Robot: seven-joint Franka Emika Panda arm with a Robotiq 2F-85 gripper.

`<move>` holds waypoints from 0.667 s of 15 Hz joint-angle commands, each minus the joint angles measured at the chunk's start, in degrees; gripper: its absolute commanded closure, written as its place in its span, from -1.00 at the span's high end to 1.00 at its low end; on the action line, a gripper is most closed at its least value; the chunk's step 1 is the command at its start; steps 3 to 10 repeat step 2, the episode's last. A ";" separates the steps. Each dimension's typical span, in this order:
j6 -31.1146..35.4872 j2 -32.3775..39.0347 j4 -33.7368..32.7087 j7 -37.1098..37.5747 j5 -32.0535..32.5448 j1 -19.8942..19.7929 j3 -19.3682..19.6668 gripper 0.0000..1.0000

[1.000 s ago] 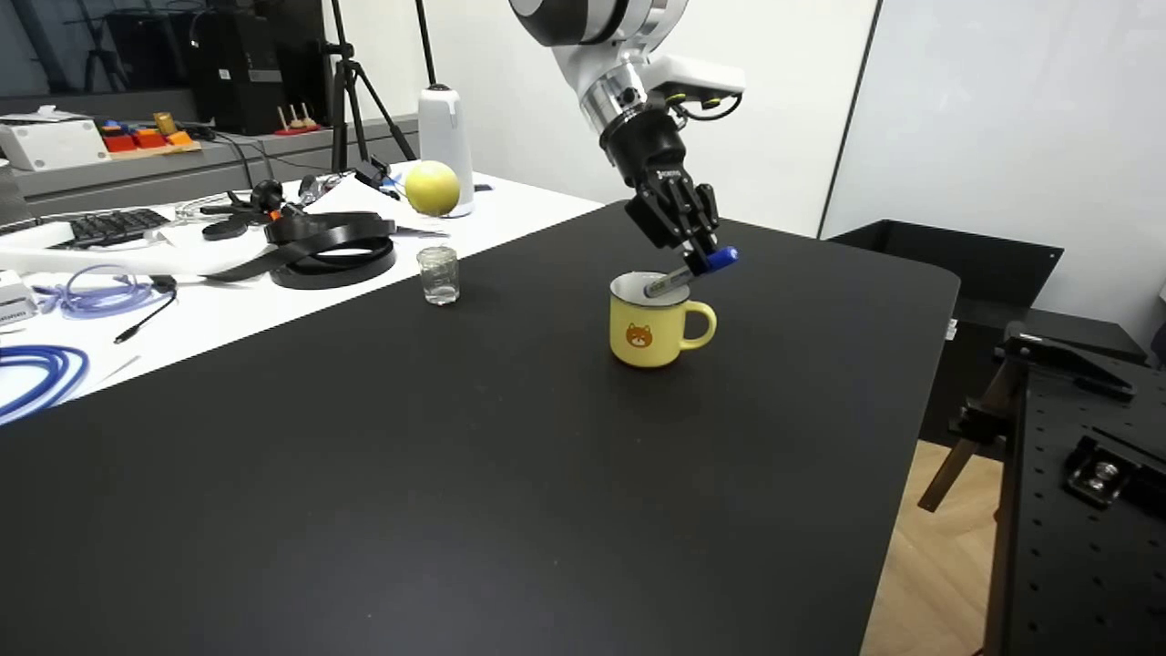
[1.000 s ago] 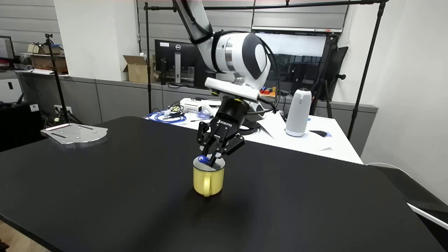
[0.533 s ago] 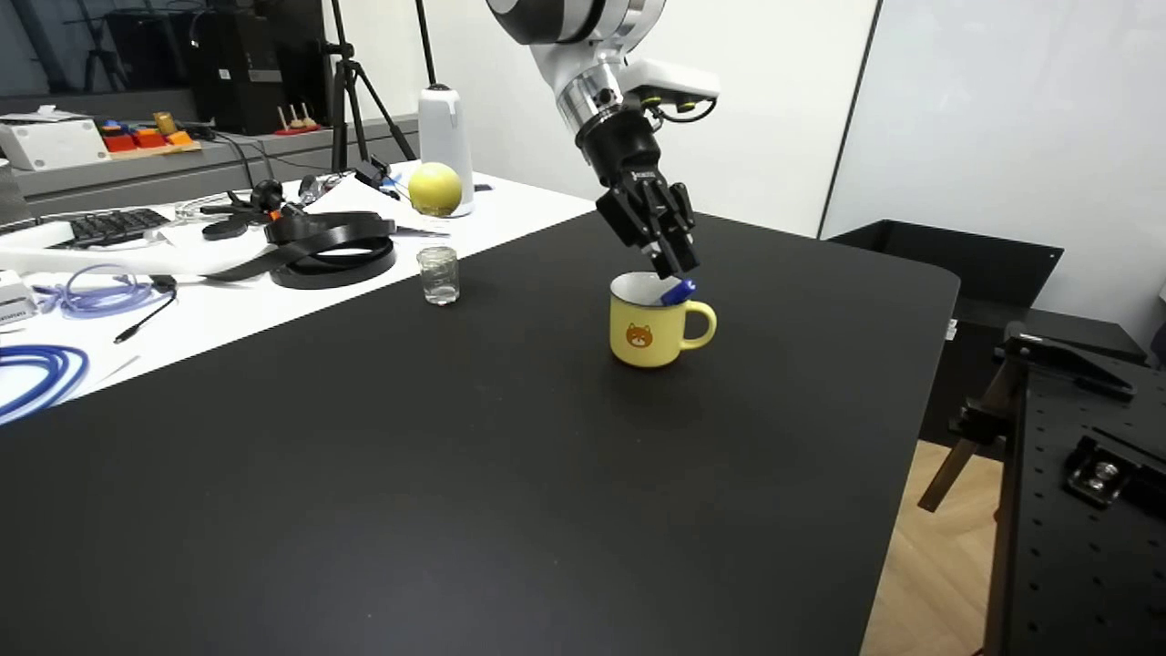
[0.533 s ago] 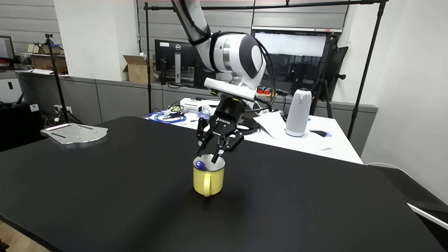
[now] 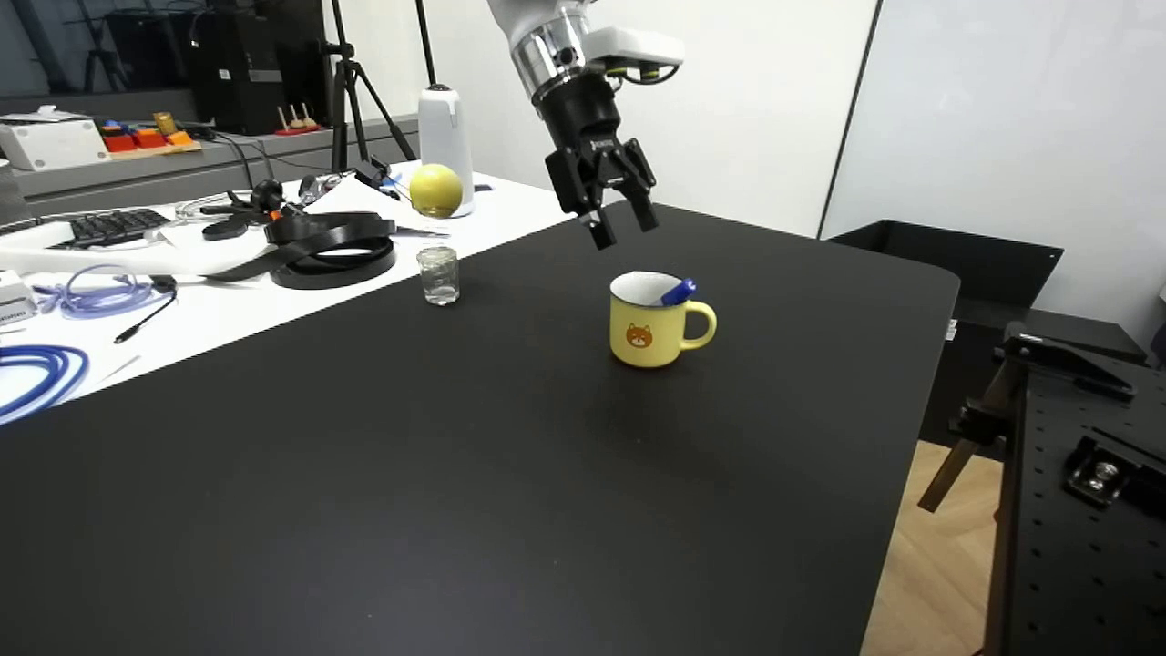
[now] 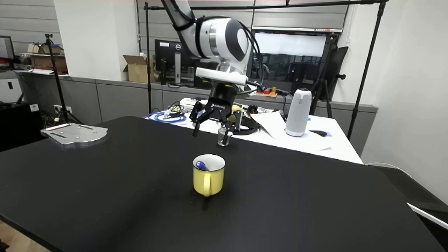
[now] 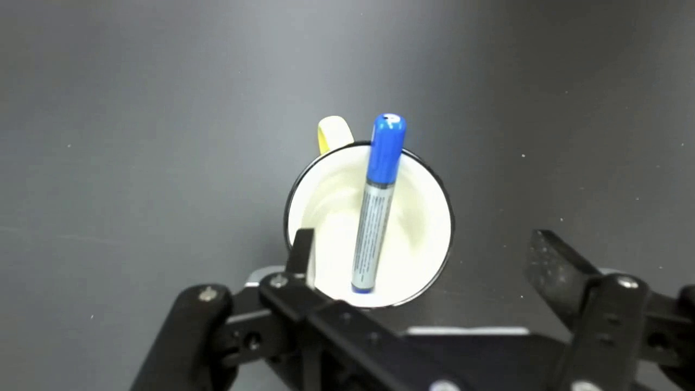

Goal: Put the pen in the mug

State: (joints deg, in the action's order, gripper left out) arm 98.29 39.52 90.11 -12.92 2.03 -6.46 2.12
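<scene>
The yellow mug [image 5: 658, 344] stands upright on the black table, its bear mark showing in an exterior view. Inside it leans the pen [image 7: 373, 228], its blue cap resting against and poking just above the rim near the handle. Its grey-white barrel runs down across the white interior [image 7: 418, 255] in the wrist view. In both exterior views the blue cap [image 6: 201, 165] is all that shows of it. My gripper [image 6: 210, 136] hangs above and behind the mug, its fingers spread wide with nothing between them. In the wrist view one finger [image 7: 302, 250] overlaps the mug's edge.
A small clear glass [image 5: 439, 276] stands near the table's edge, beyond it a white table with cables, a yellow ball [image 5: 434, 189] and a grey-white speaker [image 6: 298, 112]. A metal plate [image 6: 75, 134] lies at the black table's far left corner in an exterior view.
My gripper has opened and let go of the pen, which has dropped into the mug and leans there. The arm has risen and drawn back from the mug. The mug has not moved.
</scene>
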 commanded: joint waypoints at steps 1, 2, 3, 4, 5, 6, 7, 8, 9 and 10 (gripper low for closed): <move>5.29 -9.89 9.54 0.85 3.52 2.37 -0.33 1.00; 6.46 -12.26 11.75 0.89 4.37 2.97 -0.42 1.00; 6.46 -12.26 11.75 0.89 4.37 2.97 -0.42 1.00; 6.46 -12.26 11.75 0.89 4.37 2.97 -0.42 1.00; 6.46 -12.26 11.75 0.89 4.37 2.97 -0.42 1.00; 6.46 -12.26 11.75 0.89 4.37 2.97 -0.42 1.00; 6.46 -12.26 11.75 0.89 4.37 2.97 -0.42 1.00; 6.46 -12.26 11.75 0.89 4.37 2.97 -0.42 1.00; 6.46 -12.26 11.75 0.89 4.37 2.97 -0.42 1.00; 6.46 -12.26 11.75 0.89 4.37 2.97 -0.42 1.00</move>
